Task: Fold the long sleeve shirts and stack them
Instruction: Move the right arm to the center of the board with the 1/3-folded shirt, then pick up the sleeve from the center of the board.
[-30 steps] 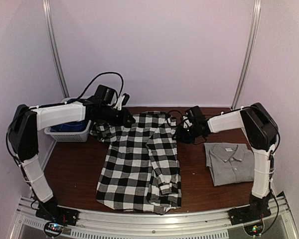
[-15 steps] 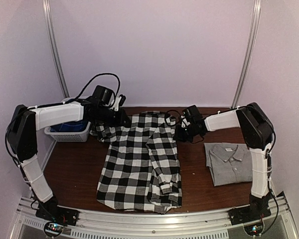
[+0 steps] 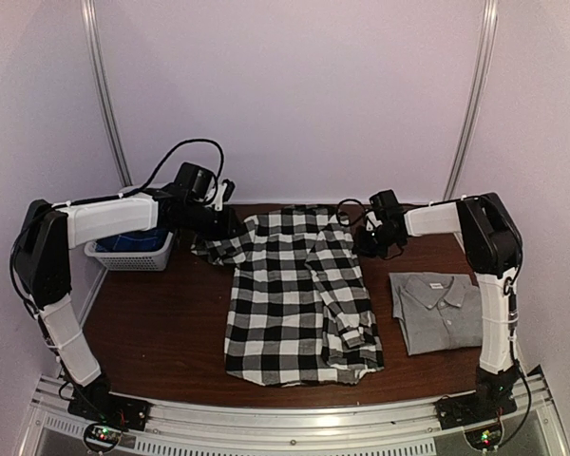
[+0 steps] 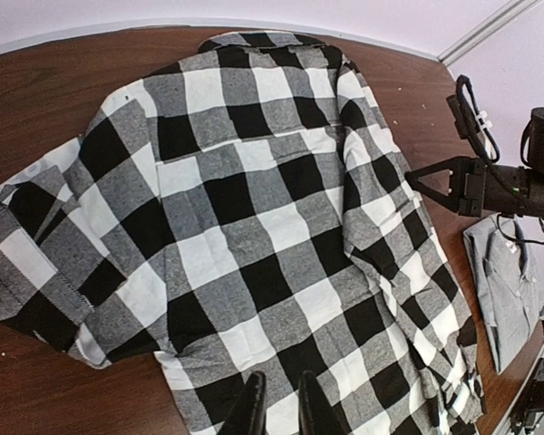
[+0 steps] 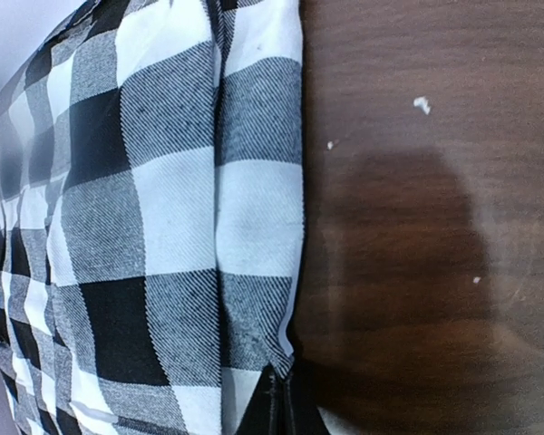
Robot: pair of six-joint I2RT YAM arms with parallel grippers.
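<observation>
Top external shows the flannel shirt (image 3: 294, 294) lying lengthwise near-to-far, collar (image 3: 300, 212) farthest.

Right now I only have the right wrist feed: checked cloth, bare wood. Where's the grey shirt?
Observer: Grey shirt lies folded on the table's right side, apart from the checked shirt.
Operator: Left arm?
Observer: Left fingers hang empty above the checked shirt at its far left corner.
Operator: Anything else out there?
Observer: A white basket with blue contents sits at the far left.
</observation>
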